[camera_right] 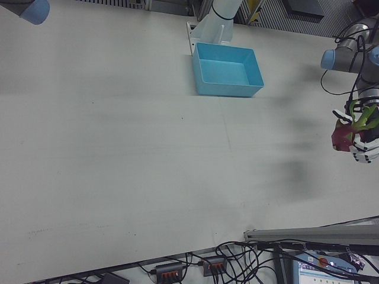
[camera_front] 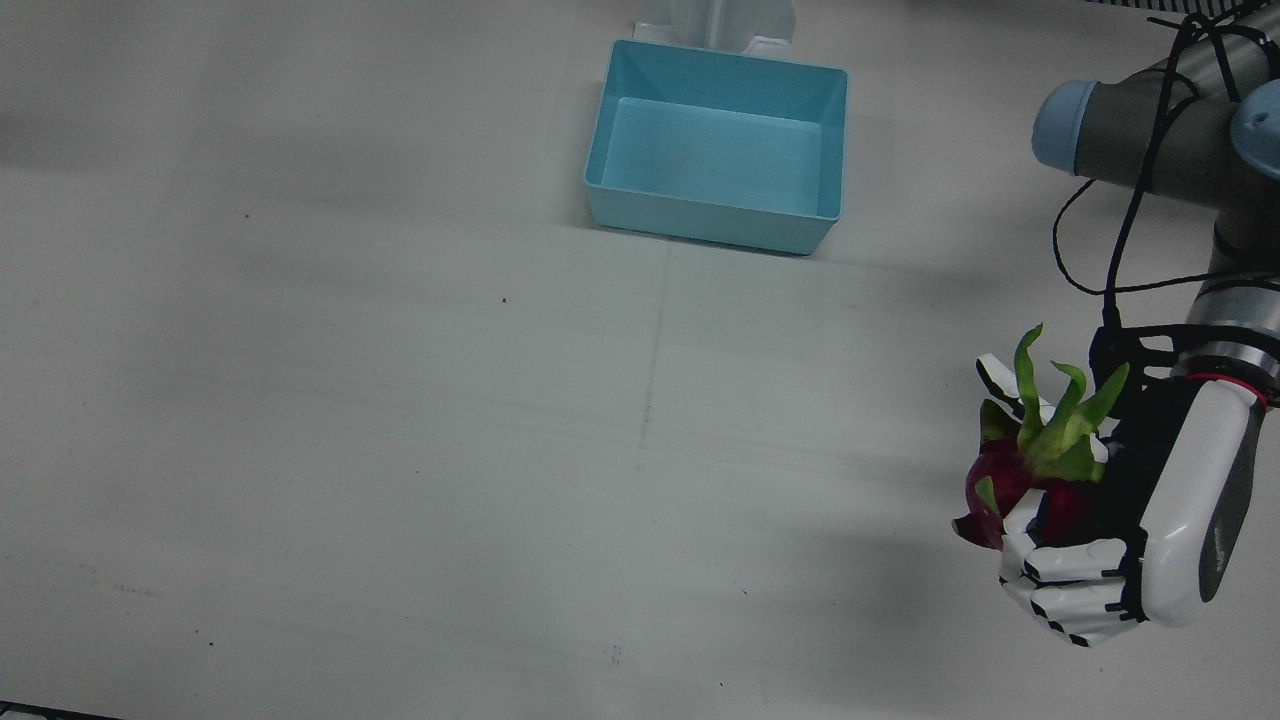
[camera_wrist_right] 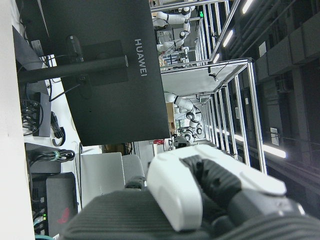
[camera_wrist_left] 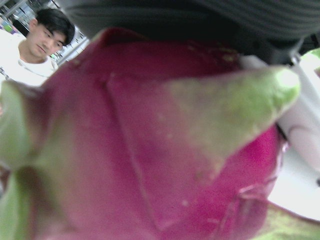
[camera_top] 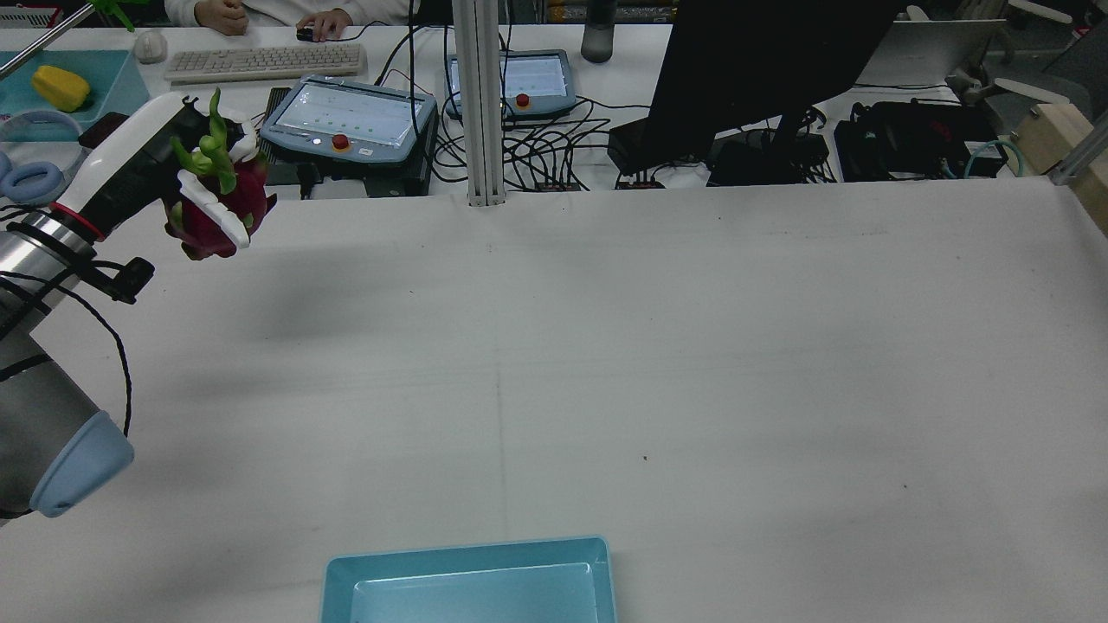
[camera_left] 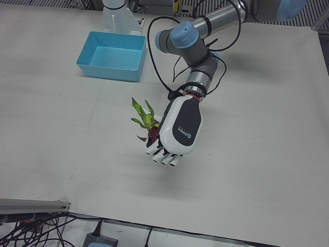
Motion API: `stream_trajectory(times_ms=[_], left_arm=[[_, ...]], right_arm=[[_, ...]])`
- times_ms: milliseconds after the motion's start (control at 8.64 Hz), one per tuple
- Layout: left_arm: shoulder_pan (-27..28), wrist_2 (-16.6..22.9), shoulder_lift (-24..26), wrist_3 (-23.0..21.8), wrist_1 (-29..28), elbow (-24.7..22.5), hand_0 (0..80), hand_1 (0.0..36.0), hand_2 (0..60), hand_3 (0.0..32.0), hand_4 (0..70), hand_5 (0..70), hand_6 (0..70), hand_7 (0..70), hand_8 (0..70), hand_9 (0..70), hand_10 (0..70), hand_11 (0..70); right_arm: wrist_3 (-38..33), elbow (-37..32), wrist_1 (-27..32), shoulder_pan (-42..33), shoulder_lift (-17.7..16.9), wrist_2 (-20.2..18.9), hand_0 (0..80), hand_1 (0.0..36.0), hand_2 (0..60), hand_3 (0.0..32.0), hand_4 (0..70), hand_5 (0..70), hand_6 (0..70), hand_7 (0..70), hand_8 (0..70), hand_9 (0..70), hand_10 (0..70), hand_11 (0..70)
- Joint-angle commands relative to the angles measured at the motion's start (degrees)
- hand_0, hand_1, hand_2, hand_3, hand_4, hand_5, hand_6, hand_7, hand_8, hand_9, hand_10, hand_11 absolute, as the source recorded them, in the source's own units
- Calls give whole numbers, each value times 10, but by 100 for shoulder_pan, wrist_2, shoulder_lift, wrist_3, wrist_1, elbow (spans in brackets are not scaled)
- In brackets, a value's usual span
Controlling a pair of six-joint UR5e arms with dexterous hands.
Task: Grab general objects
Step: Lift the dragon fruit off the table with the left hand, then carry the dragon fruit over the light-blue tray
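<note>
A dragon fruit (camera_front: 1005, 485), magenta with green leafy scales, sits in my left hand (camera_front: 1140, 540), whose white fingers (camera_front: 1075, 570) are wrapped around it. The hand holds it in the air above the white table, near the table's far side on my left. It shows in the rear view (camera_top: 221, 212) in the hand (camera_top: 130, 164), in the left-front view (camera_left: 152, 135) and in the right-front view (camera_right: 341, 135). The fruit fills the left hand view (camera_wrist_left: 150, 150). Only a white part of my right hand (camera_wrist_right: 195, 190) shows, in its own view, which faces a black monitor.
A light blue bin (camera_front: 720, 225) stands empty near the pedestals at the table's middle; it also shows in the rear view (camera_top: 467, 554). Screens, cables and a keyboard (camera_top: 264, 61) lie on the desk beyond the table's far edge. A person (camera_wrist_left: 42, 42) sits there.
</note>
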State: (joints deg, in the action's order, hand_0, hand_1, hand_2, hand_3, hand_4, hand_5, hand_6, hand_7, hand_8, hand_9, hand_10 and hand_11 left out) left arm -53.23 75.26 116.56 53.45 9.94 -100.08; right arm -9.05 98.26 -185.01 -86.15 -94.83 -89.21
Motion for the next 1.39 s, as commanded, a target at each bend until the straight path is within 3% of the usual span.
stream_trajectory(times_ms=[0,231,579,926,1273], left_arm=[[188,1130,297,-150,-648,-29,403,0,210,0,583,700,700,700,645,700,658,700],[802,1289,262,-326,-1176,-81,404,0,199,0,598,700,700,700,650,700,666,700],[1358,1789,288,-326,-1091,-616,401,0,200,0,609,700,700,700,675,700,684,700],[2102,1817,270,-274,-1020,-811,410,0,206,0,637,700,700,700,700,700,691,700],[2841,1808,288,-247,-1020,-1021,415,0,203,0,612,700,700,700,687,700,681,700]], right_arm=[[0,0,0,2,0,0,0,0,0,0,0,0,0,0,0,0,0,0],[0,0,0,2,0,0,0,0,0,0,0,0,0,0,0,0,0,0],[0,0,0,2,0,0,0,0,0,0,0,0,0,0,0,0,0,0],[0,-9,0,2,0,0,0,0,0,0,0,0,0,0,0,0,0,0],[0,0,0,2,0,0,0,0,0,0,0,0,0,0,0,0,0,0]])
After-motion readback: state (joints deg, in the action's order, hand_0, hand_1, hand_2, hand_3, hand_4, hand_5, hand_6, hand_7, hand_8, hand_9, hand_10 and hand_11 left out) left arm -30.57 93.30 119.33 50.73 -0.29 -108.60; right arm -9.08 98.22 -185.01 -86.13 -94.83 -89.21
